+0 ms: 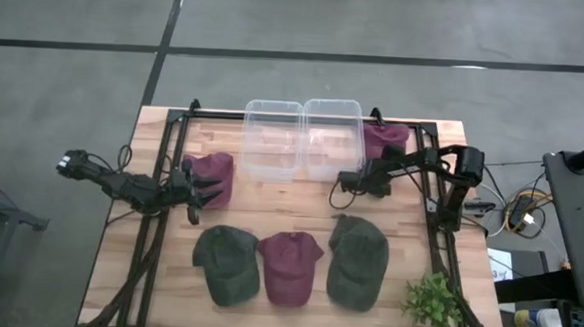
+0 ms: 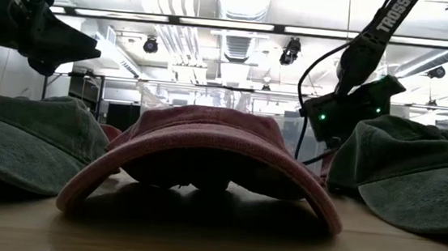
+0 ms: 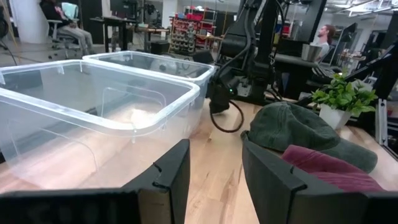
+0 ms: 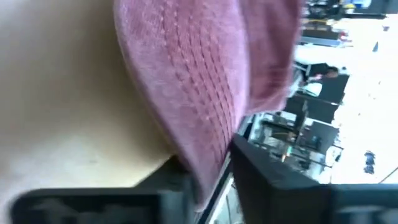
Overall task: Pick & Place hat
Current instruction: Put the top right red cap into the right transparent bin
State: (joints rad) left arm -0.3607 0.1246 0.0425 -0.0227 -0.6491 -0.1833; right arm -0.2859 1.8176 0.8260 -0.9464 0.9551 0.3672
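Left pincer: fingers spread, holding nothing, beside a maroon hat at the table's left side.
Right pincer: clamped on the brim of a maroon hat, near the right clear bin.
Left clear bin: touching the right bin.
Front row: green hat, maroon hat, green hat.
Plant: front right corner.
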